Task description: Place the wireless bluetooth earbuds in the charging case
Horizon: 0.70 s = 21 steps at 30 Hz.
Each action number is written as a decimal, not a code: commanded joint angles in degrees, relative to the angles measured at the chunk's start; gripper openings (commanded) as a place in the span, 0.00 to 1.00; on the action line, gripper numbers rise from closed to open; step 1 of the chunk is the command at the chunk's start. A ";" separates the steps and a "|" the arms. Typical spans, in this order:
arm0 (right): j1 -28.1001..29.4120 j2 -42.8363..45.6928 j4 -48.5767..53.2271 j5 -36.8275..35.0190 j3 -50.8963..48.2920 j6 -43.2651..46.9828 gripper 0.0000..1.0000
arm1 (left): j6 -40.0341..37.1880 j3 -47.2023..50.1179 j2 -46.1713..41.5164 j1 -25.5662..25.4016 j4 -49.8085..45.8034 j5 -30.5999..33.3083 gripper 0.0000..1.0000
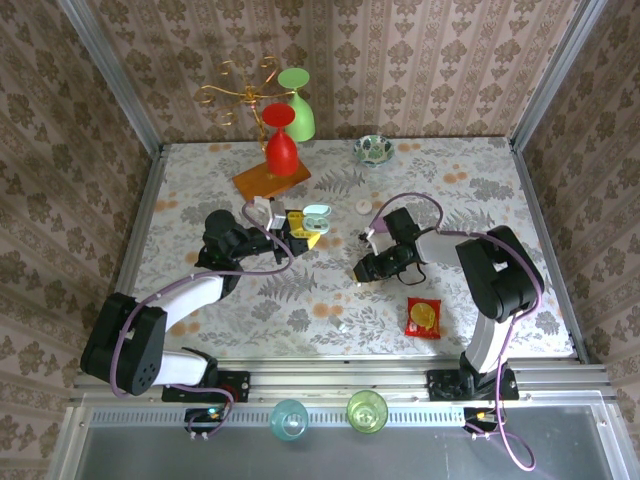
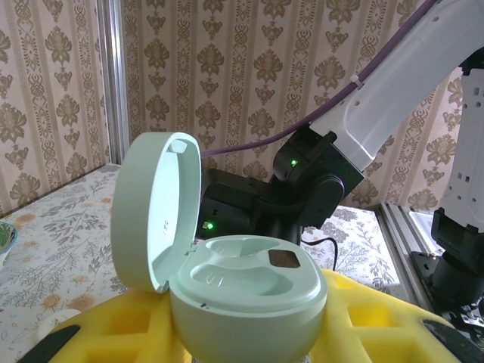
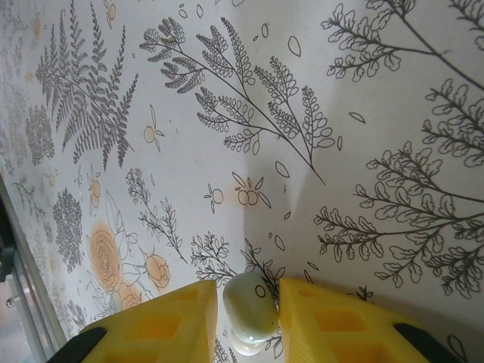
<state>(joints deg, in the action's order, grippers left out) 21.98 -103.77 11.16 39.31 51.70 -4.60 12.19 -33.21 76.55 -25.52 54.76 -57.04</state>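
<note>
My left gripper [image 1: 305,230] is shut on a mint-green charging case [image 2: 249,306], held upright between its yellow fingers [image 2: 378,321]. The lid [image 2: 155,212] stands open to the left, and both wells inside are empty. From above, the case [image 1: 316,213] sits left of centre. A pale mint earbud [image 3: 249,305] lies on the tablecloth between the yellow fingers [image 3: 340,321] of my right gripper [image 3: 249,318]. One pad touches the earbud and a sliver of gap shows at the other. In the top view my right gripper [image 1: 362,270] is low over the table's middle.
A red snack packet [image 1: 422,317] lies near the right arm. At the back stand a wooden board with a red and a green glass [image 1: 272,178], a small bowl [image 1: 373,149] and a white disc [image 1: 364,206]. Two cups [image 1: 289,418] sit below the front rail.
</note>
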 commanded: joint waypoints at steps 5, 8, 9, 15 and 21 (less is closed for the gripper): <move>3.81 2.58 3.37 -3.96 -1.59 2.20 0.25 | 0.20 -0.76 0.79 -0.24 2.74 -1.42 0.24; 4.22 2.82 2.53 -4.82 -2.36 2.14 0.26 | 0.30 -0.93 0.88 -0.29 2.89 -1.58 0.23; 4.30 2.91 2.18 -5.24 -2.67 1.99 0.26 | 0.30 -0.94 0.88 -0.24 2.89 -1.59 0.24; 4.91 3.31 2.44 -7.37 -2.69 1.61 0.21 | 0.62 -1.07 0.96 -0.24 3.15 -1.68 0.23; 5.27 4.14 1.27 -8.15 -2.19 -0.44 0.16 | 1.13 -0.98 1.14 -0.29 3.77 -1.68 0.23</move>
<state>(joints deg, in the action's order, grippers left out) 26.76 -101.01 11.86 33.80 50.13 -3.84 12.25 -33.21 77.19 -25.52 55.90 -57.21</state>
